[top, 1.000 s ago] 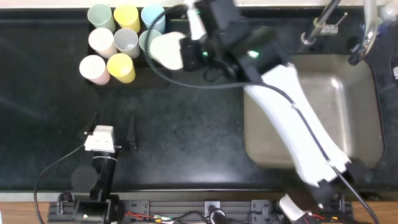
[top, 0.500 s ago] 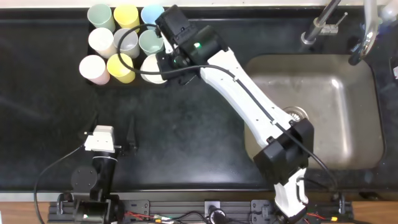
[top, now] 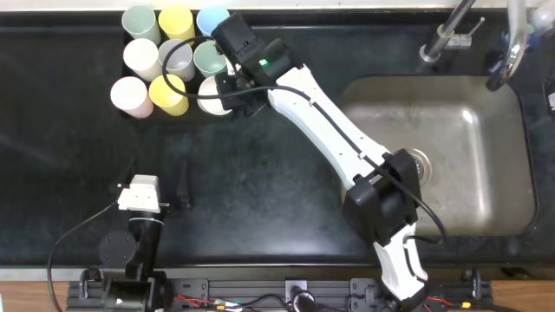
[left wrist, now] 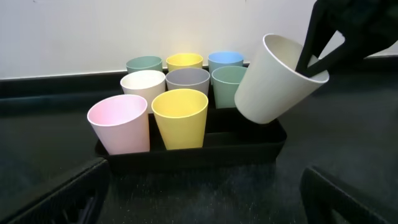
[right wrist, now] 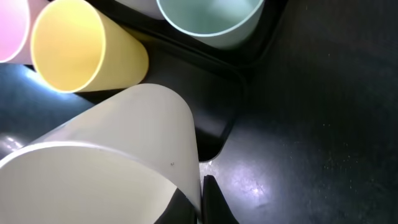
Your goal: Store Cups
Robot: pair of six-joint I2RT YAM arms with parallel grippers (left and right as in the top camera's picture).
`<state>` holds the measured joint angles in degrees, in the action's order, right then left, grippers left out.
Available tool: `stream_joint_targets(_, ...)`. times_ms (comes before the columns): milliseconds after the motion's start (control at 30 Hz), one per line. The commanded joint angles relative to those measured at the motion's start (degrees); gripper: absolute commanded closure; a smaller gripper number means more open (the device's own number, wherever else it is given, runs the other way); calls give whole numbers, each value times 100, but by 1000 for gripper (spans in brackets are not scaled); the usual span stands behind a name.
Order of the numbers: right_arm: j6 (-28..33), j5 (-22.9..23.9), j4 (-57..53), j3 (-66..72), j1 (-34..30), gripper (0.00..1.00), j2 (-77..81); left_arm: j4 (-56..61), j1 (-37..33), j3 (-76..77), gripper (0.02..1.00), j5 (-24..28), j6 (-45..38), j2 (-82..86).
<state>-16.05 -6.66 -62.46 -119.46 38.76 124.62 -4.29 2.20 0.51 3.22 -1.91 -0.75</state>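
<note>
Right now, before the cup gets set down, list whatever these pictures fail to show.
- Top view: the right hand and arm cover the tray slot below the cream cup and part of the blue cup.
- Right wrist view: the cream cup's own wall hides its base and most of the hand's fingers.
- Left wrist view: the tray's front wall hides most of its floor, so whether the tilted cup touches down cannot be told.

R arm [top: 323, 128]: glossy white tube links w/ matte-black joint housings, small green LED [top: 264, 62] by the wrist, thin black looped cable [top: 171, 54]. Slim-fingered black hand [left wrist: 314, 62]. L arm [top: 139, 238]: short, black, w/ boxy white wrist block [top: 140, 192] (black cable [top: 74, 232] trailing off) & black two-finger hand [top: 158, 178].
</note>
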Motion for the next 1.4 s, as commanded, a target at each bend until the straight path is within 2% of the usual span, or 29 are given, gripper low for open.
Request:
stream_joint_targets(33,-48,72,107,-24,37,958,103,-17,-11,-7,18,13,-22,48)
stream_joint_targets(567,-50,76,313,-17,55,956,496,-17,-11,-7,18,11,-22,48)
stream_joint_targets(900,-48,326,555,-17,55,956,540,-17,-11,-7,20,11,-22,48)
stream_joint_targets(1400,-22,328,350,-15,61,947,540,-17,-11,-7,18,11,-22,48)
